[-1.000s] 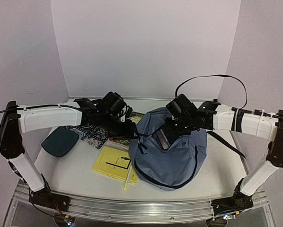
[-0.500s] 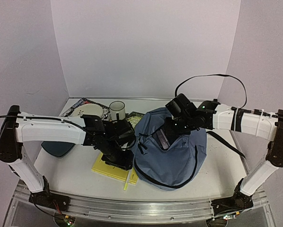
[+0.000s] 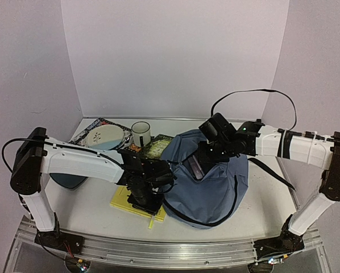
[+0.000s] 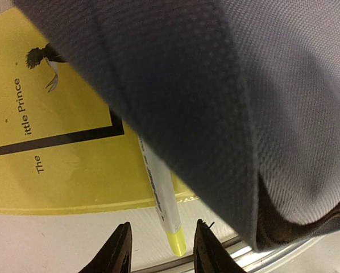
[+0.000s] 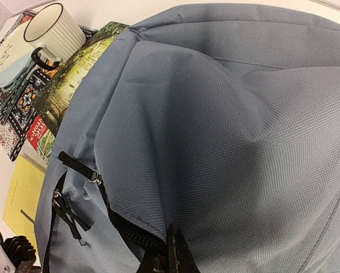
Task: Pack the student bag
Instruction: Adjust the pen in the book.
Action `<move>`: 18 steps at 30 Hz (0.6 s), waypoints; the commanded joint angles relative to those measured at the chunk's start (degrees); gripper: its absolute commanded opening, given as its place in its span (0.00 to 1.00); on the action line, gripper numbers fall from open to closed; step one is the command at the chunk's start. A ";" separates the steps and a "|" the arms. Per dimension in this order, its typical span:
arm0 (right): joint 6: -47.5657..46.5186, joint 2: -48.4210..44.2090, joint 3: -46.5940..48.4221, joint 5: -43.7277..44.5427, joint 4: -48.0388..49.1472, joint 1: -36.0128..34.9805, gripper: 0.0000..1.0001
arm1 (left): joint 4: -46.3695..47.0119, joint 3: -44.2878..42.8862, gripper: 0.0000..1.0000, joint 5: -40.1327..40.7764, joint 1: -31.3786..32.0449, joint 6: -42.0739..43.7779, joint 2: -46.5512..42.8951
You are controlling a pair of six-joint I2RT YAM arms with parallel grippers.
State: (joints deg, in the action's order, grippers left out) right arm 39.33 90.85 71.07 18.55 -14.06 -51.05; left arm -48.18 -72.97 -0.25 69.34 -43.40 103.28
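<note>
At the far left of the desk (image 3: pixel 85 211), a dark teal tray (image 3: pixel 65 181) shows only in part beneath the left arm (image 3: pixel 82 162), which reaches rightward across the near half. Farther back, a pale plate (image 3: pixel 102 138) lies on a dark patterned sheet (image 3: pixel 88 126). Just right of the plate a white ribbed mug (image 3: pixel 140 133) stands upright, its dark handle turned toward the plate. Right of the mug lies a green book (image 3: pixel 156 146), its right edge tucked under the student bag (image 3: pixel 210 185). Nearer, a yellow book (image 4: pixel 62 153) titled The Little Prince lies flat, and the bag's left side bulges over its right part. A white pen (image 4: pixel 158 196) with a yellow end lies along that book's right edge, its far part hidden by the bag. The left tool (image 4: pixel 163 224) hangs low over this spot with its fingers (image 4: pixel 120 250) apart. The pen's yellow end lies in the gap between them and touches neither. The student bag, blue-grey with dark zips, sits right of centre on the desk, slumped and rounded, with a black strap (image 3: pixel 271 173) trailing off its right side. The right tool (image 5: pixel 175 250) is at the bag's top left, its fingers drawn together to one dark point and pinching the fabric at the zip edge of the opening. Two black zip pulls (image 5: pixel 72 190) hang just left of it. A black cable (image 3: pixel 255 92) loops above the right arm (image 3: pixel 298 145).
</note>
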 commanded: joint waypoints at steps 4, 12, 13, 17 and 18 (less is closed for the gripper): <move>1.14 -2.67 -0.66 0.37 0.99 -0.46 0.00 | -0.42 -4.35 0.36 1.94 -0.02 1.55 3.88; 1.07 -3.48 -0.84 0.59 0.97 -0.46 0.00 | -0.46 -2.86 0.28 2.40 -0.07 0.91 6.85; 1.03 -3.48 -0.84 0.55 0.97 -0.46 0.00 | -0.58 -2.68 0.26 2.55 -0.08 0.78 7.03; 1.21 -3.32 -1.02 0.38 1.00 -0.45 0.00 | -0.67 -1.91 0.15 3.76 -0.21 0.45 7.17; 1.30 -3.31 -1.02 0.38 0.98 -0.41 0.00 | -0.61 -1.69 0.13 3.90 -0.29 0.38 7.19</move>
State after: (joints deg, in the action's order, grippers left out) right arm 39.86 89.80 70.08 18.83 -14.02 -51.05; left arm -48.01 -74.98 1.61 69.34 -43.16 110.02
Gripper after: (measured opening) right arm 0.014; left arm 0.173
